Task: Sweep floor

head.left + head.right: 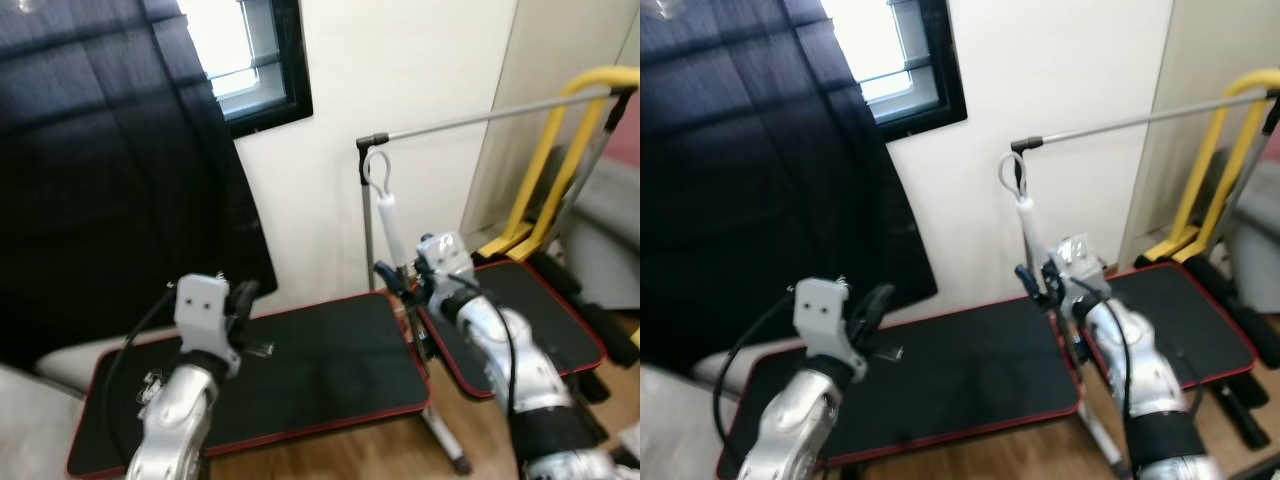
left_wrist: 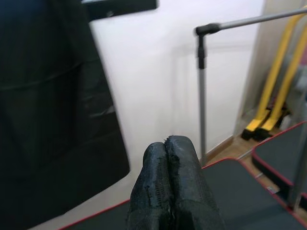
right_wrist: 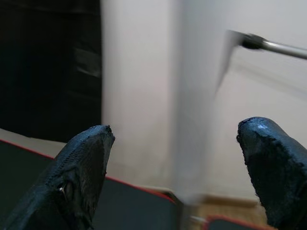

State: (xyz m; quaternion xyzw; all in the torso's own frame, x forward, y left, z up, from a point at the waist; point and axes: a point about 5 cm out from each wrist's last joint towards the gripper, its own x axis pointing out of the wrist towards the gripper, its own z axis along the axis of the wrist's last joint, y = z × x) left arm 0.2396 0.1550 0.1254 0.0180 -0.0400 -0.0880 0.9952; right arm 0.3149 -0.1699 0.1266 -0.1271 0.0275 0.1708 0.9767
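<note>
Right gripper positioned at broom handle; grasp not yet made.

The broom handle [image 1: 392,228], white with a hanging loop, stands upright against the clothes rack [image 1: 480,118] at centre frame, apparently stored there. The right gripper [image 1: 400,281] brackets it, fingers [image 3: 84,167] spread wide, likely for pickup. The left gripper [image 1: 243,300] hovers above the black mat [image 1: 330,370], fingers [image 2: 172,187] pressed together, empty. No legible writing.

Beside the matt white wall [image 1: 400,70], the rack pole [image 1: 368,225] looks like smooth grey metal; black mats [image 1: 330,370] are matt, red-edged; the curtain [image 1: 100,170] is dark cloth; the floor [image 1: 400,450] is wood-look.
</note>
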